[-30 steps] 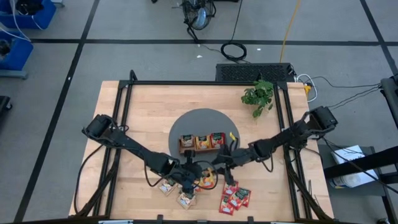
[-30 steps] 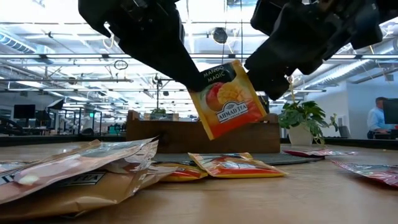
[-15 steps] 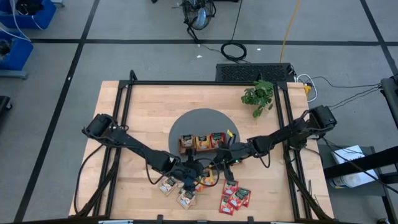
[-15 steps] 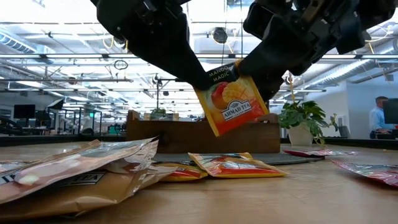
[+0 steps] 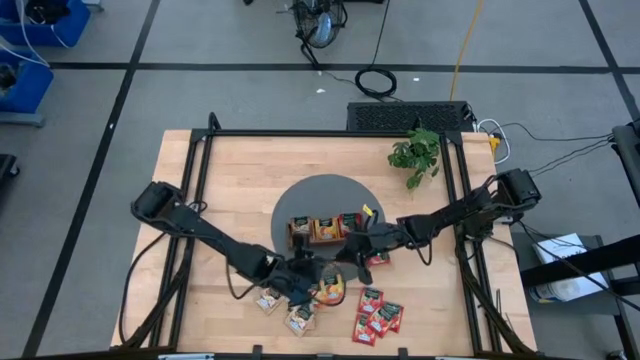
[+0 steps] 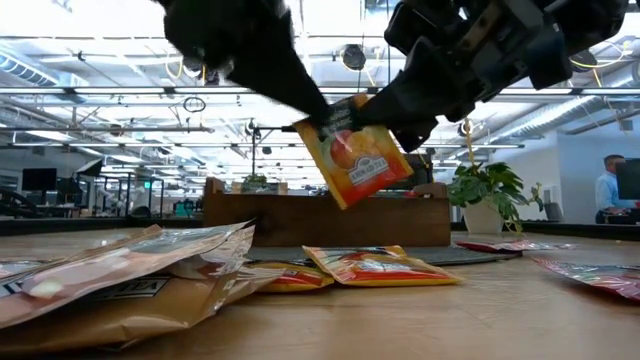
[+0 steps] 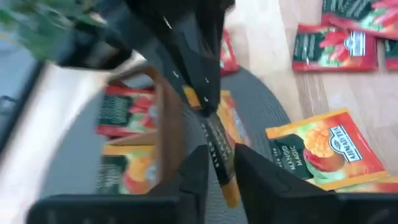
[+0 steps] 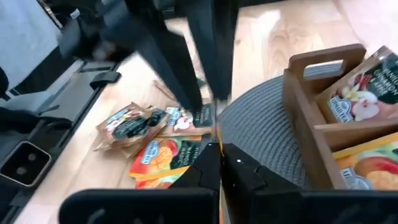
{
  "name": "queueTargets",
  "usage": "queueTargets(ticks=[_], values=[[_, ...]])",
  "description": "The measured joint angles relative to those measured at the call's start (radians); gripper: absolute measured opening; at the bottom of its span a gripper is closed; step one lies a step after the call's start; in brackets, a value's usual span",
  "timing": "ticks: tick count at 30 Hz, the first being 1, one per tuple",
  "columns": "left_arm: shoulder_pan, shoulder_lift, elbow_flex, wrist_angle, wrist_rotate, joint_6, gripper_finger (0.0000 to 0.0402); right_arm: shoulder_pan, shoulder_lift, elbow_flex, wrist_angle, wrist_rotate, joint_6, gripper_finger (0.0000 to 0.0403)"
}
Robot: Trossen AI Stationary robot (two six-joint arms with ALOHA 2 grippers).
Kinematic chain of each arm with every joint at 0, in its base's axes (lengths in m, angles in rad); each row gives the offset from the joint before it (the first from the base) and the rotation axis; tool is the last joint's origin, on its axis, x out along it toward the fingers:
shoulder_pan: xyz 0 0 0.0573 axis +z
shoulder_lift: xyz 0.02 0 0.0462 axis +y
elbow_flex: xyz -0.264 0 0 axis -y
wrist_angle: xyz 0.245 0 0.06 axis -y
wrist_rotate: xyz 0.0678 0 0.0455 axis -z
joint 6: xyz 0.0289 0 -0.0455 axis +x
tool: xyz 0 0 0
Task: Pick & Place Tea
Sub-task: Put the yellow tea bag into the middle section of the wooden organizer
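Note:
An orange mango tea sachet (image 6: 356, 165) hangs in the air in front of the brown wooden tray (image 6: 300, 215). My right gripper (image 8: 219, 149) is shut on its dark label end. My left gripper (image 7: 219, 158) is open, one finger on each side of that same end. The two grippers meet just in front of the tray (image 5: 322, 230), the left (image 5: 316, 272) and the right (image 5: 347, 260). More tea lies flat on the table: orange sachets (image 6: 375, 268), tan ones (image 6: 130, 275) and red ones (image 5: 378, 316). The tray compartments hold sachets standing on edge. My left gripper's fingers (image 7: 252, 177) flank the sachet's dark label end (image 7: 217, 146). I cannot tell whether either one still touches it. My right gripper pinches the sachet's dark label edge (image 8: 215, 135) between its two fingers, slanting down from the table's right. The sachet hangs tilted below the fingers, clear of the table and the tray.
The tray stands on a round grey mat (image 5: 325, 198). A potted plant (image 5: 414, 152) is at the far right of the table. A black frame rail (image 5: 200, 190) runs along the table's sides. A person (image 6: 607, 190) is in the room far behind.
My right gripper has moved toward the table's left, up to the hanging sachet, and taken hold of its label end. The sachet has tipped further over and shifted slightly toward the left arm.

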Motion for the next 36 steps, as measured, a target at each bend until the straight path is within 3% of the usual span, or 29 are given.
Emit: queueTargets(ticks=[5,10,17,24,36], values=[[-0.047,-0.091,0.000,-0.115,-0.075,-0.041,0.0154,-0.006,0.000,0.000,0.012,0.023,-0.028,0.0000],[-0.117,-0.160,-0.016,-0.271,-0.147,-0.229,0.0184,-0.023,0.000,-0.005,0.116,0.128,-0.132,0.0000],[-0.235,-0.164,-0.138,-0.274,-0.260,-0.378,0.0167,-0.143,-0.001,-0.092,0.352,0.057,-0.114,0.0000],[-0.271,-0.164,-0.232,-0.226,-0.342,-0.466,0.0141,-0.232,-0.001,-0.168,0.463,0.021,-0.075,0.0000],[-0.267,-0.164,-0.255,-0.160,-0.347,-0.476,0.0133,-0.240,0.165,-0.174,0.585,0.021,-0.054,0.0000]])
